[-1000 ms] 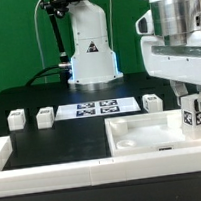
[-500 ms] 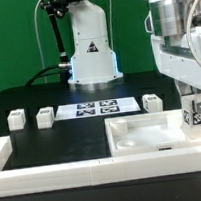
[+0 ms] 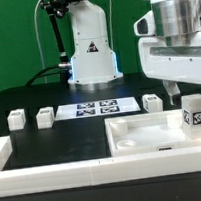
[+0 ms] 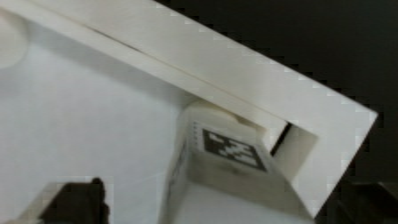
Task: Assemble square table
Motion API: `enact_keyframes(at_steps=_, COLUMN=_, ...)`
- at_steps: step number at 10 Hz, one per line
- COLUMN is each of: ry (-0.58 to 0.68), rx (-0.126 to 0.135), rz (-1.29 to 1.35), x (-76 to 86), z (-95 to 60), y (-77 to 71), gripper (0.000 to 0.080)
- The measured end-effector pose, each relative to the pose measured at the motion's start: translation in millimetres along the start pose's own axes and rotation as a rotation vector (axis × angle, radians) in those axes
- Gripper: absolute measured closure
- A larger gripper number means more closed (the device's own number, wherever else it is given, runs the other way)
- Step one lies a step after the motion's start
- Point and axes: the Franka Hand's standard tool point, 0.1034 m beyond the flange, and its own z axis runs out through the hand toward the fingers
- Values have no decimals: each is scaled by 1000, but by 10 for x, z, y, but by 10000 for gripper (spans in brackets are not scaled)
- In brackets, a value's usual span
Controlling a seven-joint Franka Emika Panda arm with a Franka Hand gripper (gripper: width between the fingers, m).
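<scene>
The square table's white slab lies rimmed face up at the front of the exterior view's right. One white tagged post stands upright in its near right corner. It also shows in the wrist view, tucked against the slab's rim. My gripper hangs at this post, open and holding nothing. In the wrist view the gripper has one dark fingertip well apart from the post. Three more posts stand on the black table.
The marker board lies flat between the loose posts in front of the robot base. A long white rail edges the table's front and the exterior view's left side.
The gripper was down around the post in the slab's corner. It has turned and let go of it. The post stays standing in the corner.
</scene>
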Motion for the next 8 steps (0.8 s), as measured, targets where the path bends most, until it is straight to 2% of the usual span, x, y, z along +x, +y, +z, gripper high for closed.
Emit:
enact_keyframes(at_steps=6, ry=2, rx=0, rz=-619, x=-12, z=-4, y=-18, gripper=151)
enact_keyframes(at_steps=8, ry=6, rx=-6, rz=-744, x=-17, z=-4, y=-19, gripper=151)
